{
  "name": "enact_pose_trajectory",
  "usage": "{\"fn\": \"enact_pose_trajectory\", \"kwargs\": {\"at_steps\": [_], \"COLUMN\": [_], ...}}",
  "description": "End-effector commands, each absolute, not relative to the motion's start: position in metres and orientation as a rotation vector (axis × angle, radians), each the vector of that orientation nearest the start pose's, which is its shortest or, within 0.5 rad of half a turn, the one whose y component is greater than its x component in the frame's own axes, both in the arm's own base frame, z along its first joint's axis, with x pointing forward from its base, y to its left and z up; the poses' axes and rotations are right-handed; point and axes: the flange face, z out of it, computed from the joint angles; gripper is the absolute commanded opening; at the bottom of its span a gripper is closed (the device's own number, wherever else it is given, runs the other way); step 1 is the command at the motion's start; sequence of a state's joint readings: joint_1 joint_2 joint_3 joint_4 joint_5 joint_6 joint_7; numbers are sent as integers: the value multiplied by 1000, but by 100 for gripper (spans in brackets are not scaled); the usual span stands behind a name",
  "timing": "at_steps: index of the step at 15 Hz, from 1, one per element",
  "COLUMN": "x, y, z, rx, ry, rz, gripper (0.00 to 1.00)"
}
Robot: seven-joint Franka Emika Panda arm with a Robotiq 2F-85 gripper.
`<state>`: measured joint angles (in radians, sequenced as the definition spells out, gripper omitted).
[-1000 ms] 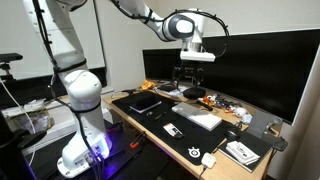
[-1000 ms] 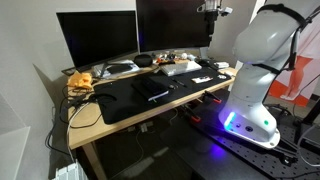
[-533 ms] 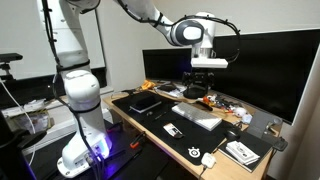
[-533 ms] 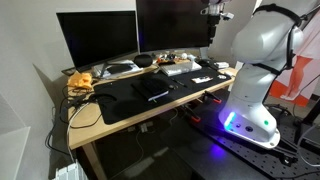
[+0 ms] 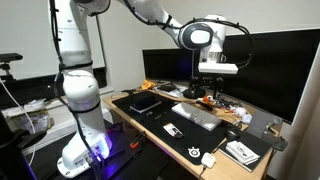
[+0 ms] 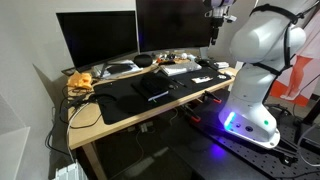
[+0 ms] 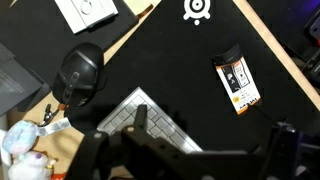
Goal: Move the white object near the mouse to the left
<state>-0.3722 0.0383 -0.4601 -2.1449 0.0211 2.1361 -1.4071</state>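
Progress nil. Gripper [image 5: 211,93] high, right of centre, fingers spread wide, empty. White object [image 5: 172,130] untouched on black mat [image 5: 160,117], lower centre of frame, near mouse [image 5: 208,159]; reach, grasp, leftward shift all pending.

Two monitors [image 6: 96,38] are standing on one desk [image 6: 88,125], and one black mat [image 7: 200,50] is lying there, carrying one keyboard [image 5: 200,117], one white object [image 5: 172,130], one round white item [image 5: 208,159] and one dark slab [image 5: 145,100]. One booklet [image 5: 240,152] is resting on another dark slab, and one dark mouse [image 7: 80,75] on the mat's edge. One arm [image 5: 150,12] is reaching over a heap of clutter [image 5: 212,99], its bits showing too small to count.
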Motion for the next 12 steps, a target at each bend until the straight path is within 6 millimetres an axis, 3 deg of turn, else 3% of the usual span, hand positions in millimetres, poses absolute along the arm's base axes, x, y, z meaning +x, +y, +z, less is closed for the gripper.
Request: {"fn": "enact_pose_trajectory", "kwargs": {"at_steps": [1,7,12], "x": [365,368,377], "y": [-397,-399,-420], "z": [384,383,371], "rx": [-2980,-2982,-2980], "ry": [-862,-871,-864], "rz": [29,28,80], "gripper": [100,100,100]}}
